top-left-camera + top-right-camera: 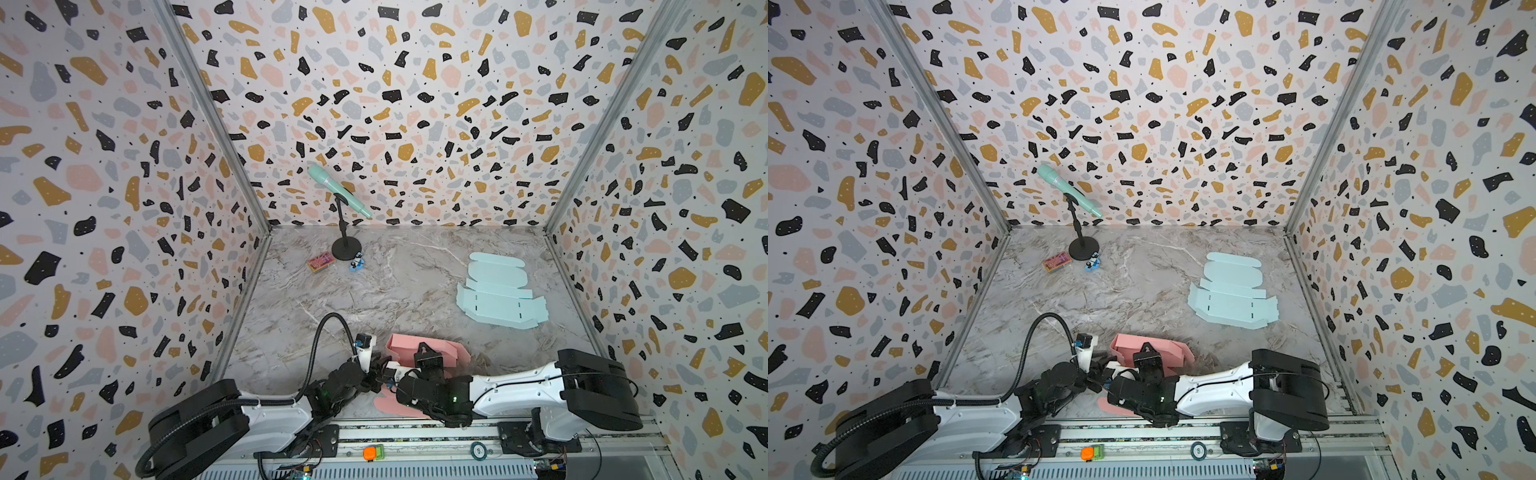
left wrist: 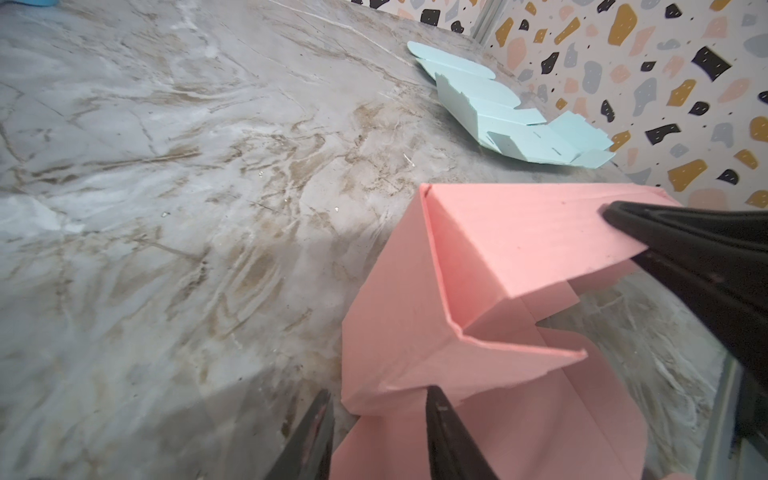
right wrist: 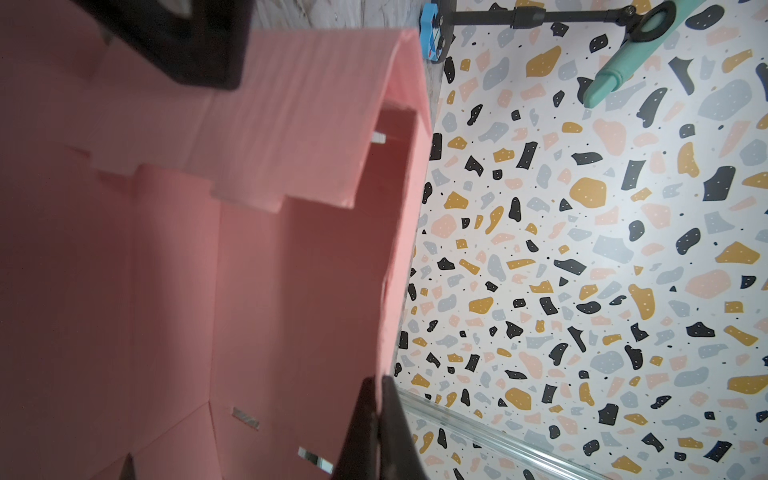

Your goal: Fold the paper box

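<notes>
A grey-veined marble table (image 1: 395, 291) sits inside three walls papered in a terrazzo pattern (image 1: 415, 104) of pink, ochre, grey and black chips. At about 11 o'clock on the table, near the back wall, a black microphone stand with a round base (image 1: 346, 250) holds a mint-green microphone (image 1: 337, 189), tilted with its head toward 10 o'clock. At the base's 8 o'clock, just beside it, lies a small pink-and-orange rectangular packet (image 1: 321, 262). At its 5 o'clock stands a tiny blue toy figure (image 1: 356, 263). At 2 o'clock a flat, unfolded pale-blue cardboard blank (image 1: 500, 297) lies well apart from the stand. At 6 o'clock, a small orange button (image 1: 369, 453) sits on the metal rail (image 1: 415, 434).
</notes>
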